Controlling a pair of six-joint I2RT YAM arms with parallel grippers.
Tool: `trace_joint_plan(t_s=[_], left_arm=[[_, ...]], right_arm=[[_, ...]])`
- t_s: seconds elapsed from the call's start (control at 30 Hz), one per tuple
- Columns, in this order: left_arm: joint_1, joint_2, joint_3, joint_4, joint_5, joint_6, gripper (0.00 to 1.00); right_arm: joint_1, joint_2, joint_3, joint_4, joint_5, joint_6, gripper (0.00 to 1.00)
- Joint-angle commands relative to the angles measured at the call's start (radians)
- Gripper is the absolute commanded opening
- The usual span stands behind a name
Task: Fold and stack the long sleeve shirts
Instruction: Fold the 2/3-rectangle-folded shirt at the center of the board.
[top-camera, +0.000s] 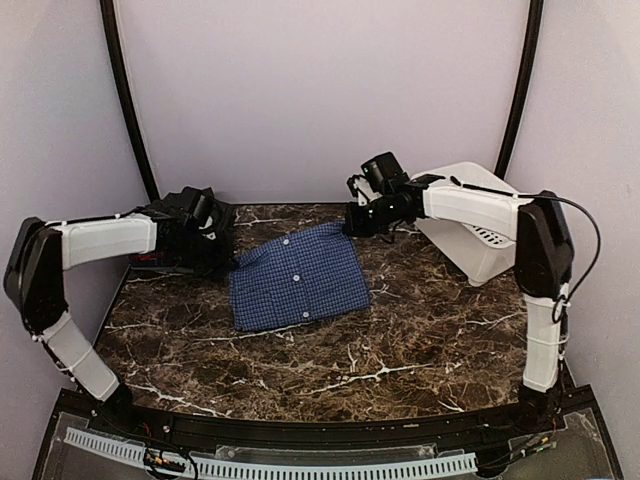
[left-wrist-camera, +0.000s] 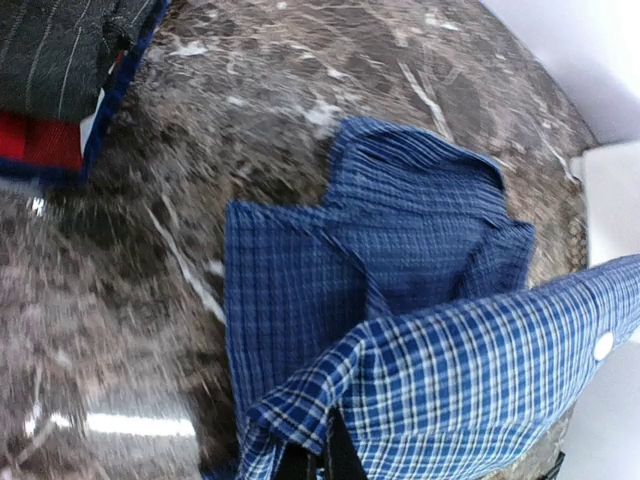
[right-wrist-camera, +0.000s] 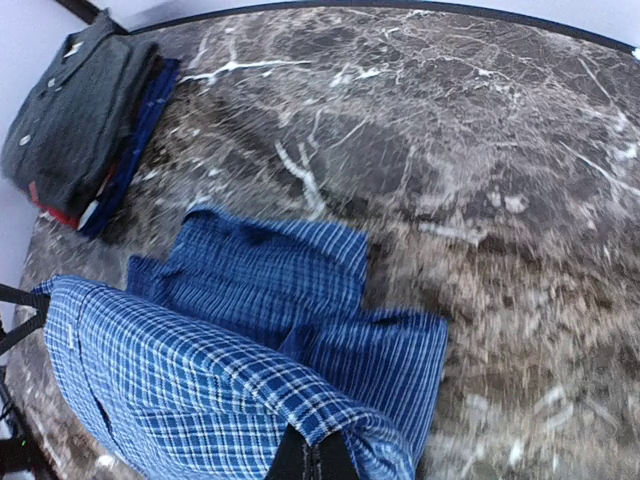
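Dark shirt (right-wrist-camera: 75, 110) sat folded over the red shirt (left-wrist-camera: 40, 140), while the left gripper (left-wrist-camera: 318, 462) and right gripper (right-wrist-camera: 310, 462) each pinched the blue shirt (top-camera: 298, 280), half-folded, not yet stacked.

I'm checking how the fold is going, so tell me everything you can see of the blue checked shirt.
The blue checked shirt is woven cloth, blue with fine white check, white buttons down its front. It lies partly folded, buttons up, mid-table on the dark marble tabletop. The left gripper and right gripper, both shut, each pinch a far corner and hold that edge raised; more of its cloth lies flat beneath.
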Motion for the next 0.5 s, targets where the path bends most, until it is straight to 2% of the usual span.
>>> trace_joint_plan(t_s=[0.0,0.1,0.2,0.3,0.47], left_arm=[[0.114,0.286,0.119,0.183,0.153,0.112,0.00],[0.120,0.401,0.195,0.213,0.179,0.118,0.00],[0.120,0.440,0.196,0.254,0.194,0.088,0.00],[0.114,0.405,0.102,0.297,0.215,0.054,0.00],[0.070,0.220,-0.110,0.338,0.188,-0.011,0.00]], right_arm=[[-0.061,0.293,0.259,0.001,-0.031,-0.038,0.00],[-0.077,0.428,0.400,-0.042,-0.016,-0.052,0.00],[-0.085,0.468,0.400,-0.038,-0.038,-0.048,0.00],[-0.072,0.420,0.263,0.029,-0.065,-0.048,0.00],[-0.002,0.256,-0.011,0.117,-0.077,-0.049,0.00]])
